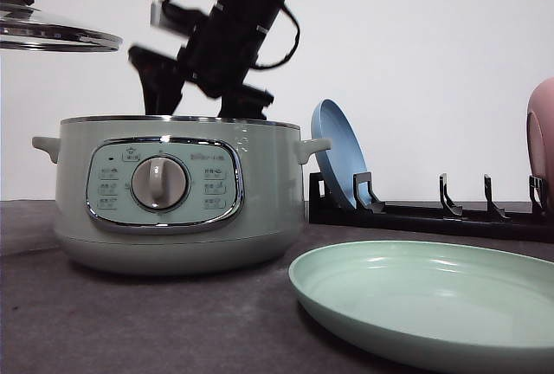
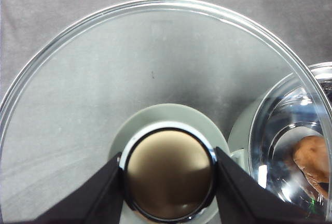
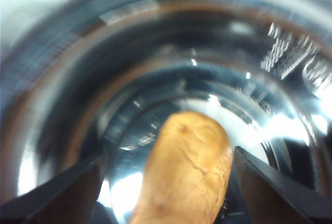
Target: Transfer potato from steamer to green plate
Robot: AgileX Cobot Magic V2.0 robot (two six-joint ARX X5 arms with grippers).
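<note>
Right arm angled steeply down into the one steamer (image 1: 164, 196), right pincer (image 3: 171, 193) spread wide either side of the single potato (image 3: 187, 167) on the steel bottom. Left pincer (image 2: 168, 182) clamped on lid (image 2: 155, 79) knob, held high left of pot. Dark grey table (image 1: 130, 322), white wall; one green plate (image 1: 433, 300) front right, one blue plate (image 1: 342, 153) racked.

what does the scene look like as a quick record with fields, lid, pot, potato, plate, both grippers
lid: round glass lid with chrome knob, off the pot, held up to its left
left gripper: shut on the knob
pot: pale sage-green steamer, open, on grey table
potato: orange-brown potato inside the steel bowl
right gripper: open, fingers either side of the potato, reaching down into the pot
plate: empty mint-green plate, right of the steamer
behind: blue plate in black rack
</note>
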